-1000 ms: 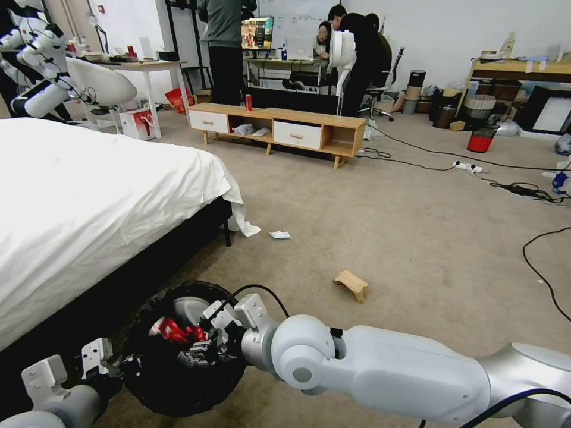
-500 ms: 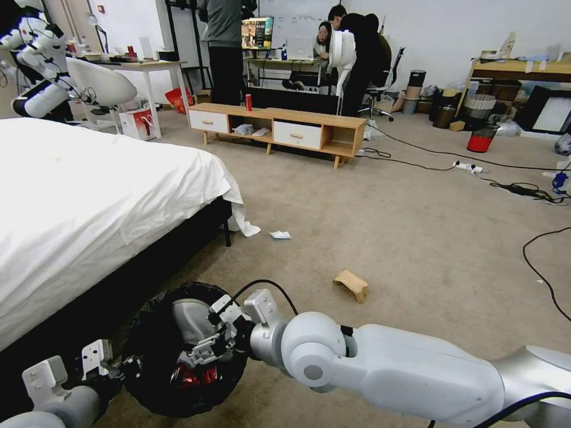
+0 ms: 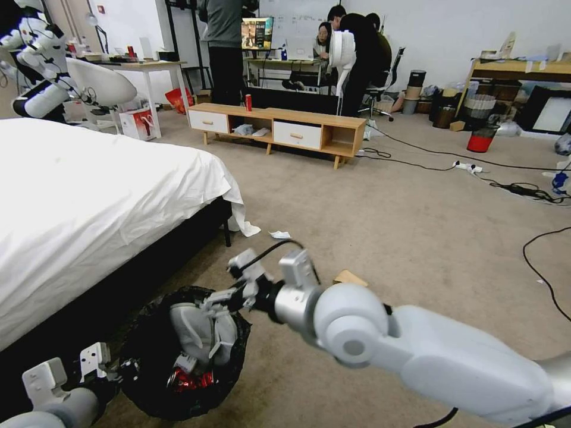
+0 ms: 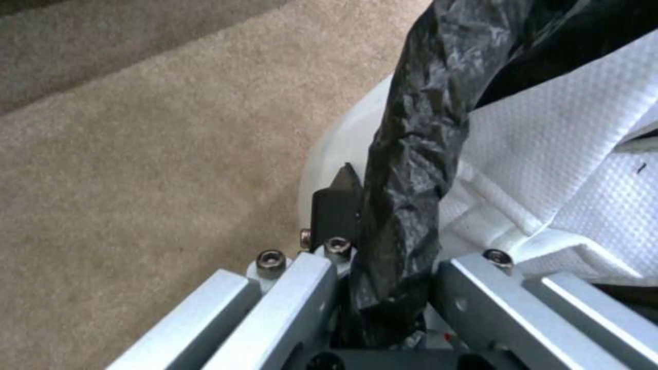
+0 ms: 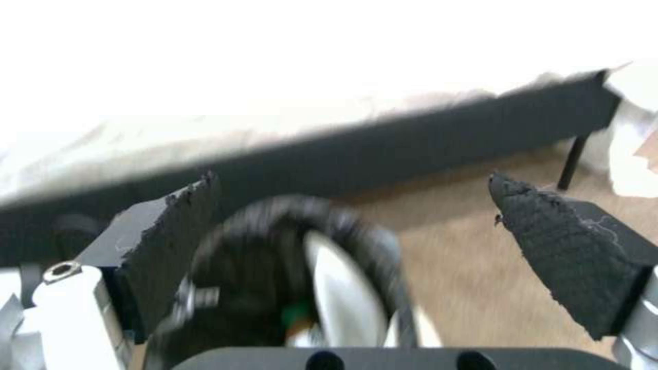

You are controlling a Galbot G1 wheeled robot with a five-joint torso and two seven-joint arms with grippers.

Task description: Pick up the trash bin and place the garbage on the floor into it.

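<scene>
The trash bin [image 3: 148, 356] stands low at the left beside the bed, its black bag [image 4: 411, 154] crinkled over the rim. My left gripper [image 3: 104, 364] [image 4: 394, 241] is shut on that bagged rim. A crumpled red wrapper [image 3: 190, 378] and white tissue [image 4: 562, 154] lie inside the bin. Just above the bin's far edge hovers my right gripper [image 3: 223, 297] [image 5: 370, 226], open and holding nothing. On the floor [image 3: 416, 238], a tan cardboard piece [image 3: 351, 276] peeks out behind my right arm. A white paper scrap [image 3: 280, 234] lies near the bed's corner.
The white-sheeted bed [image 3: 89, 196] fills the left side. A low wooden cabinet [image 3: 279, 128] with a red can [image 3: 248, 102] stands at the back. Black cables [image 3: 535, 190] cross the carpet at right, near a small red bin [image 3: 480, 139].
My right gripper let the red wrapper fall into the bin, then rose up and back out of it. The left gripper kept its hold on the rim.
</scene>
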